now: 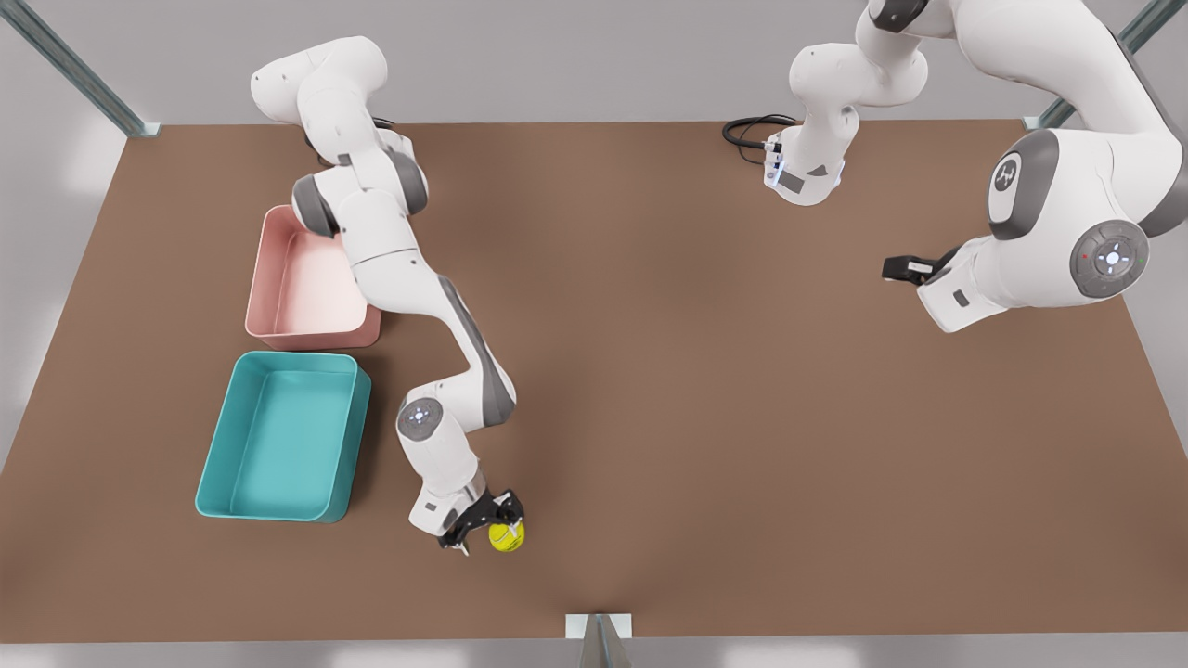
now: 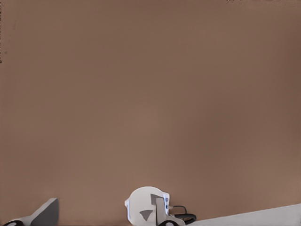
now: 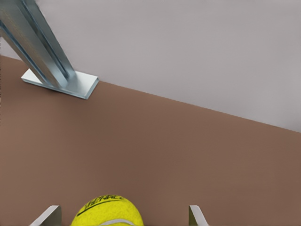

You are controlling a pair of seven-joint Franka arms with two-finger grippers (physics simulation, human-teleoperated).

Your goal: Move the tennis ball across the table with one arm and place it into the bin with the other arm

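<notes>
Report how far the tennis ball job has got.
Not done yet: the tennis ball lies near the teal bin. In hand: the right gripper straddles it, fingers apart, not gripping. Left: grasp, lift, drop it in the bin. The left gripper waits across the table.

The ball [image 3: 107,211] is cut by the right wrist view's lower edge, as are the right gripper's [image 3: 124,219] fingers beside it. In the front view's upper right, the left arm [image 1: 1039,186] runs off the frame's top and right edges. Its gripper [image 1: 898,268] is in plain view.
</notes>
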